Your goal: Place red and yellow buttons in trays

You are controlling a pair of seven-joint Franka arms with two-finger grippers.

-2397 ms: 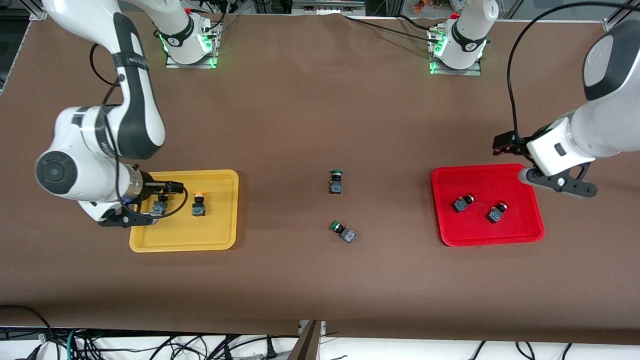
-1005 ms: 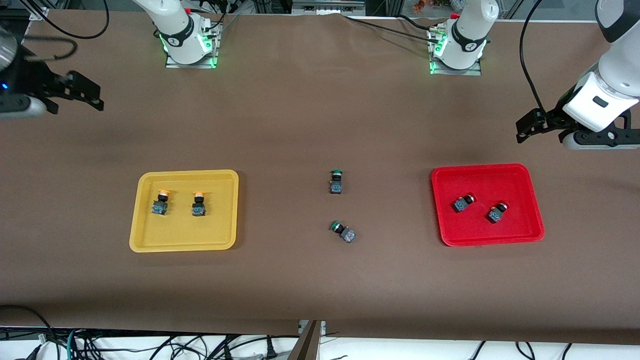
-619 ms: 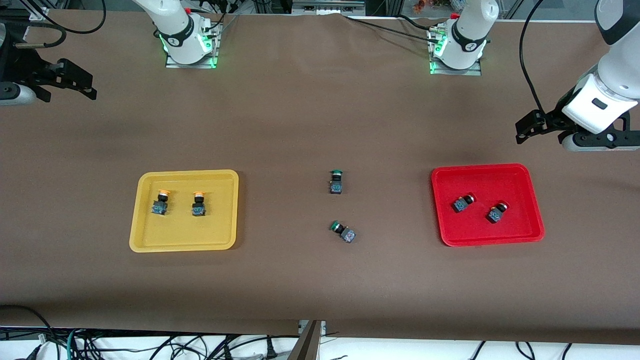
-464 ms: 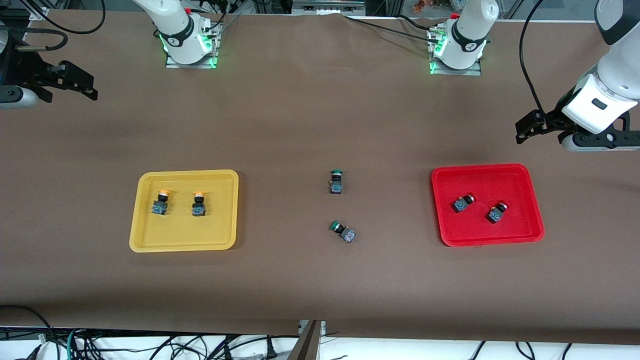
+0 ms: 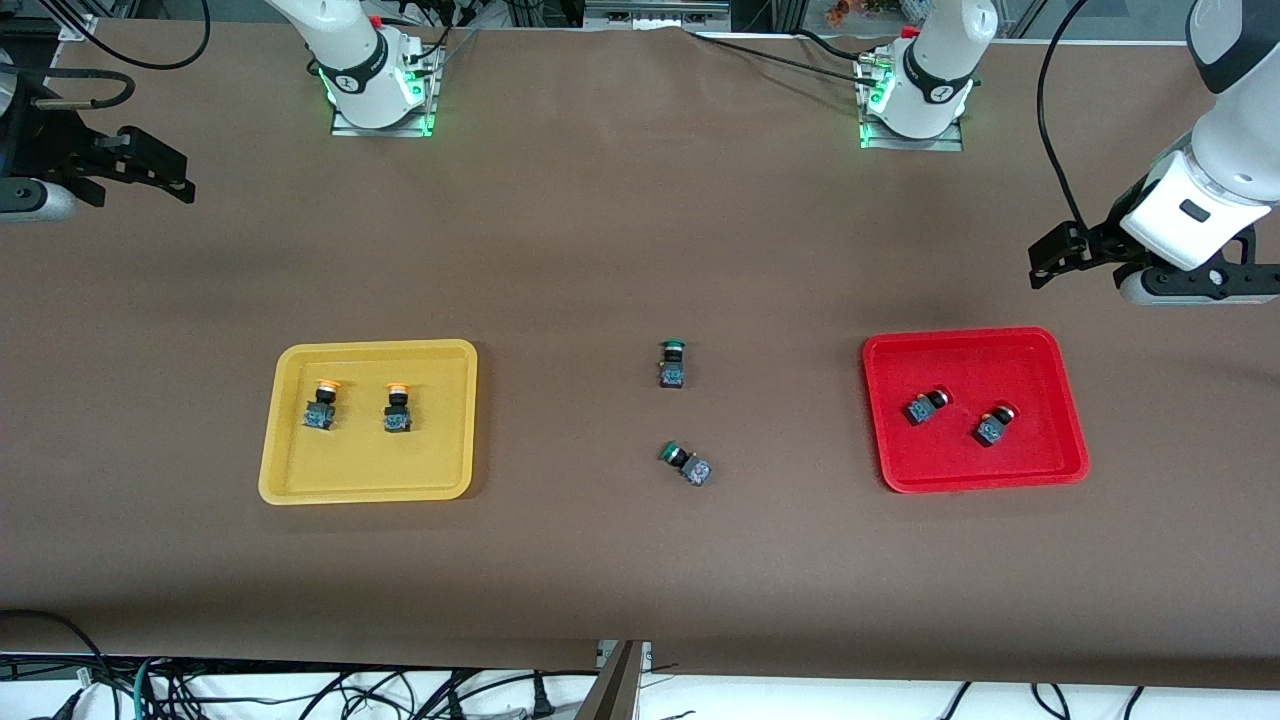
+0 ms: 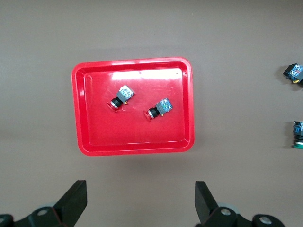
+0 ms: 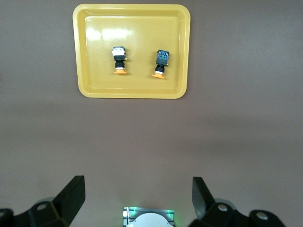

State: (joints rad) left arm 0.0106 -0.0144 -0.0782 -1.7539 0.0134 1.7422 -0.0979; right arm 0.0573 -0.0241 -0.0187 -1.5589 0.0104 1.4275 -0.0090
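Two orange-yellow buttons (image 5: 321,404) (image 5: 397,408) lie in the yellow tray (image 5: 440,450). Two red buttons (image 5: 926,406) (image 5: 993,424) lie in the red tray (image 5: 1040,455). My left gripper (image 5: 1052,260) is open and empty, high over bare table at the left arm's end. Its wrist view shows the red tray (image 6: 90,118) with both red buttons (image 6: 121,97) (image 6: 159,108) off its gripper (image 6: 141,203). My right gripper (image 5: 150,165) is open and empty, high over the right arm's end. Its wrist view shows the yellow tray (image 7: 94,56) with both buttons (image 7: 119,59) (image 7: 161,63).
Two green-capped switches (image 5: 672,364) (image 5: 686,463) lie on the brown table between the trays, one nearer the front camera. They also show in the left wrist view (image 6: 294,72) (image 6: 298,134). The arm bases (image 5: 375,80) (image 5: 915,90) stand at the table's edge farthest from the camera.
My right gripper left an orange-yellow button in the yellow tray and rose away to the right arm's end. My left gripper stayed high near the red tray. Both barely moved lately.
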